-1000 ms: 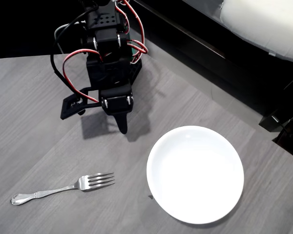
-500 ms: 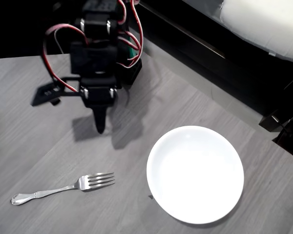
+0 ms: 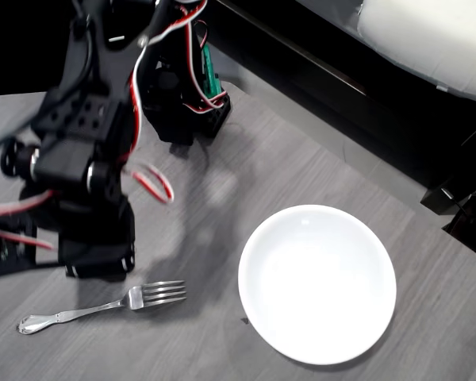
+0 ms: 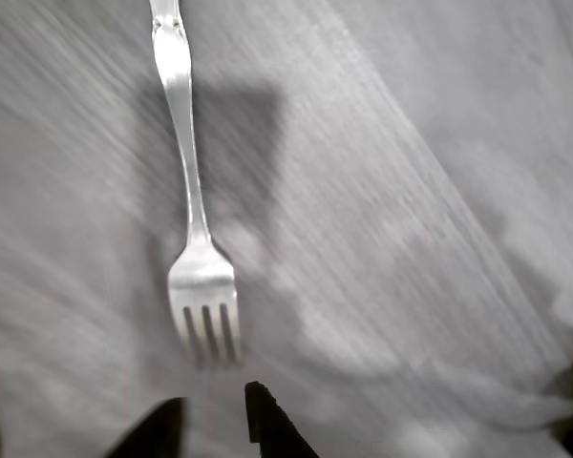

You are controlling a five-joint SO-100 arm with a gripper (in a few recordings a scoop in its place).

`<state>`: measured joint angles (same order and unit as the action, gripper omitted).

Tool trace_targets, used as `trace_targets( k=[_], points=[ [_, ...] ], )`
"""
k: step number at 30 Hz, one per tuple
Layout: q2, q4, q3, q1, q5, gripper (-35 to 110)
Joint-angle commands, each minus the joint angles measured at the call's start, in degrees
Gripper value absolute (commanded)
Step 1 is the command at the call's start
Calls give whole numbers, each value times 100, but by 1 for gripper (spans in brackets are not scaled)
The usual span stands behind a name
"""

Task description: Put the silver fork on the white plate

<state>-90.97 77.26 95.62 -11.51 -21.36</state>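
Observation:
The silver fork [image 3: 103, 305] lies flat on the grey table at the lower left of the overhead view, tines toward the white plate [image 3: 317, 283], which sits apart to its right with nothing on it. My black arm [image 3: 87, 214] hangs just above the fork and hides the fingers there. The wrist view is blurred. In it the fork [image 4: 202, 286] lies lengthwise, its tines pointing down at my gripper [image 4: 215, 425]. The two dark fingertips [image 4: 267, 420] stand a small gap apart just short of the tines, with nothing between them.
The arm's base [image 3: 186, 103] with red and white wires stands at the table's back edge. Beyond the table's angled right edge are dark furniture [image 3: 460, 206] and a white cushion [image 3: 428, 40]. Bare grey tabletop [image 3: 214, 198] lies between fork and plate.
The arm has swung from the back middle of the table forward and left, and now hangs over the fork. Fork and plate have not moved.

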Motion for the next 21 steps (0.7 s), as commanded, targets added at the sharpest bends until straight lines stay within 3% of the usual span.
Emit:
trace_targets(
  k=[1,21],
  points=[
    [229,-132,-308,0,-237,15],
    [1441,-905,-334,-35,-615,19]
  ],
)
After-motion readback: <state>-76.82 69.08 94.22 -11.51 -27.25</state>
